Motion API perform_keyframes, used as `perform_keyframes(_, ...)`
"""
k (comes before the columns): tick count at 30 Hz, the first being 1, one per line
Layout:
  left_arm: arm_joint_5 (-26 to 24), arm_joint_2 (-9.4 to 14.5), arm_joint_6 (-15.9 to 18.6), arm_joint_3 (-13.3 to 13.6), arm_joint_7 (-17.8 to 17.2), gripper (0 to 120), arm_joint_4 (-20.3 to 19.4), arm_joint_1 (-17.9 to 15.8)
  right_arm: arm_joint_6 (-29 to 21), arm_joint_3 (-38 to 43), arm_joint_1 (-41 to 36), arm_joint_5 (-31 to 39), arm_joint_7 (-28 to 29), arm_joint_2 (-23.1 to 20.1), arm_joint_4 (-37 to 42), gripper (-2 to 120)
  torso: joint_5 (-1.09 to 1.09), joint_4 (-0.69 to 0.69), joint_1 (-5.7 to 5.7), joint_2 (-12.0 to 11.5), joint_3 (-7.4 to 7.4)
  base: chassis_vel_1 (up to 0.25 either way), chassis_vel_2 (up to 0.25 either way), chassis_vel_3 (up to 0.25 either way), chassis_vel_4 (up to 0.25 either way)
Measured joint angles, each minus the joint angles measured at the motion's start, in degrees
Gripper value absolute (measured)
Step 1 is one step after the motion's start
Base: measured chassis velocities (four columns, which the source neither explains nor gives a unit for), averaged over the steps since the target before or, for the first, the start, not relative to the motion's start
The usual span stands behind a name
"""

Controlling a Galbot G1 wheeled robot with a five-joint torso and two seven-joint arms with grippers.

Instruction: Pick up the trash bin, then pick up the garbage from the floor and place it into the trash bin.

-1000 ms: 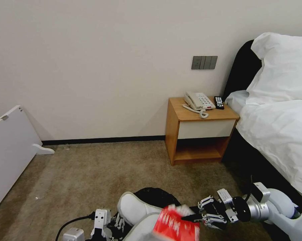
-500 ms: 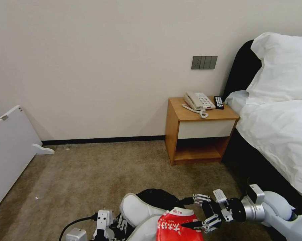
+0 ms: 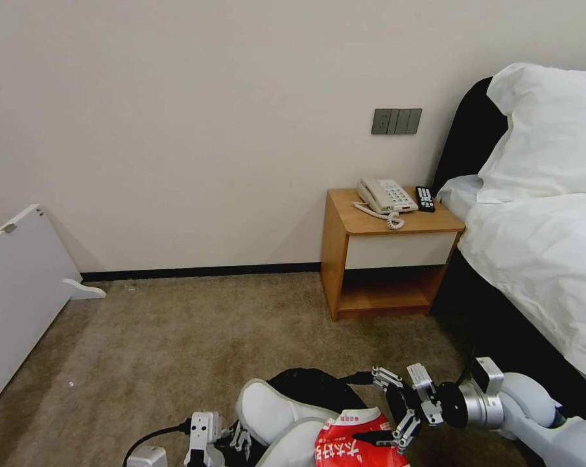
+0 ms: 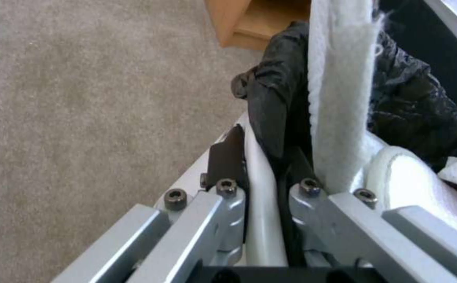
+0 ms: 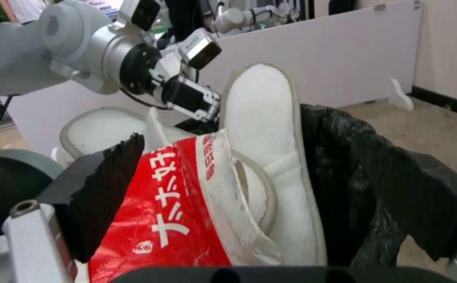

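Right end effector, fingers spread apart, straddles one red snack packet standing in the trash bin. Beside the packet, two white slippers stand in the one black-lined bin. Left end effector is clamped on the bin's rim, above carpet.

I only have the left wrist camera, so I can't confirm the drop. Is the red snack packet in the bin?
Observer: Yes. The red snack packet stands inside the trash bin, leaning against a white slipper.
Operator: Is the right claw gripping it?
Observer: No. The right claw is open, its fingers spread on either side of the packet's top.
Operator: What's ahead of us?
Observer: A wooden nightstand carrying a telephone, next to the bed.
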Motion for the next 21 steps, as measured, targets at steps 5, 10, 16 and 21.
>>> perform_keyframes(5,-0.54,0.01,0.15,0.08,-0.29,4,0.10,-0.13,0.00,0.00,-0.02,-0.05,-0.09,0.02,-0.09,100,0.00,0.00,0.00,0.00,0.00,0.000,0.000,0.000,0.000)
perform_keyframes(10,-1.20,0.04,0.25,0.16,-0.52,4,0.35,-0.26,0.00,0.00,-0.01,0.06,-0.15,0.04,-0.10,100,0.00,0.00,0.00,0.00,0.00,0.000,0.000,0.000,0.000)
perform_keyframes(16,-2.85,0.10,0.63,0.35,-1.11,4,1.11,-0.56,0.40,-0.14,0.06,1.08,-0.21,0.65,-0.16,100,0.00,0.00,0.00,0.00,0.00,0.000,0.000,0.000,0.000)
perform_keyframes(21,-3.89,0.08,0.83,0.45,-1.46,4,1.53,-0.96,1.04,0.07,0.08,2.20,0.02,0.90,-0.10,100,0.00,0.00,0.00,0.00,0.00,0.000,0.000,0.000,0.000)
